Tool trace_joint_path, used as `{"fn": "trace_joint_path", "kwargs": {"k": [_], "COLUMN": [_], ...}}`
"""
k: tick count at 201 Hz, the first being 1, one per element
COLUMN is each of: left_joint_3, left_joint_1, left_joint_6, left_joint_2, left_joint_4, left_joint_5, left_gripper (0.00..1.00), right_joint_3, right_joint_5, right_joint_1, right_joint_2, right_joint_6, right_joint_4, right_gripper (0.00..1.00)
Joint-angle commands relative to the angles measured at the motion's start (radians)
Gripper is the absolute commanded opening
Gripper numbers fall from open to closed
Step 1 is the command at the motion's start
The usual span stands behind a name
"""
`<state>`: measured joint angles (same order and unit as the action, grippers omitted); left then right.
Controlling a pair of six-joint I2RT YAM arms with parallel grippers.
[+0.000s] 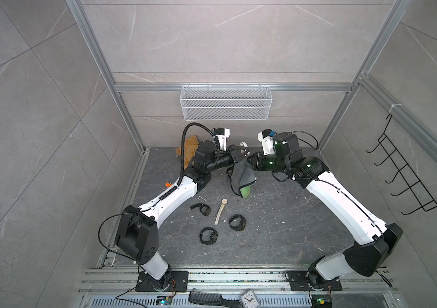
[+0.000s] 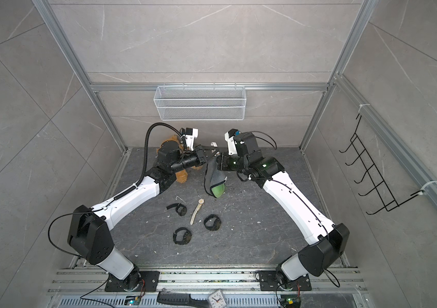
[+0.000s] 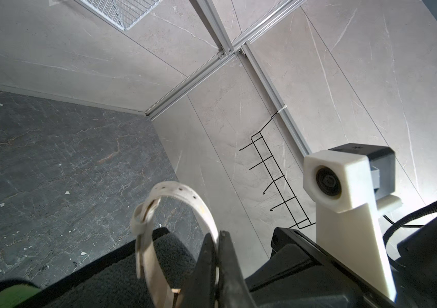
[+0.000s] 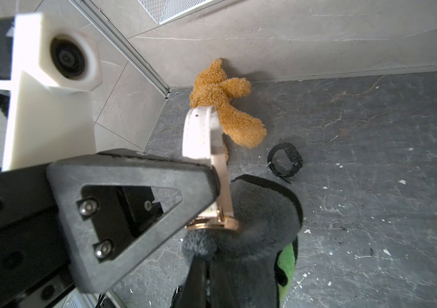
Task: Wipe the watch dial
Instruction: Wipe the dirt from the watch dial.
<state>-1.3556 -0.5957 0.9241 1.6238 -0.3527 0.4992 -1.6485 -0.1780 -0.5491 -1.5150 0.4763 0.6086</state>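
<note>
Pressing grey cloth (image 4: pixel 260 213) in clamped right gripper (image 4: pixel 206 269) against white-strapped watch (image 4: pixel 204 138) pinched by left gripper (image 3: pixel 218 256), risking strap slipping under sideways rubbing.

White-strapped watch (image 4: pixel 203 138) with rose-gold dial (image 4: pixel 213 226) held above the floor, dial pressed into grey-green cloth (image 4: pixel 262 218)

No lettering or labels legible — the clock (image 1: pixel 249 298) numerals blur out
</note>
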Motion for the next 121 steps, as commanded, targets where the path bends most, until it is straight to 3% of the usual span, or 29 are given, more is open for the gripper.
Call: {"fn": "trace_joint_path", "kwargs": {"k": [1,121], "left_joint_3": [0.005,0.011], "left_joint_1": [-0.004,0.000], "left_joint_6": [0.006,-0.037], "left_joint_2": [-0.058,-0.073], "left_joint_4": [-0.059,-0.016], "left_joint_5": [0.029,0.013], "left_gripper": [0.00,0.00], "right_joint_3": [-0.031,0.032], "right_joint_5": [0.045,0.019], "right_joint_1": [0.022,0.077], "right_joint_2": [-0.004,0.082], "right_joint_6": [0.008,0.021], "right_joint_4": [-0.003,0.055], "right_gripper": [0.00,0.00]}}
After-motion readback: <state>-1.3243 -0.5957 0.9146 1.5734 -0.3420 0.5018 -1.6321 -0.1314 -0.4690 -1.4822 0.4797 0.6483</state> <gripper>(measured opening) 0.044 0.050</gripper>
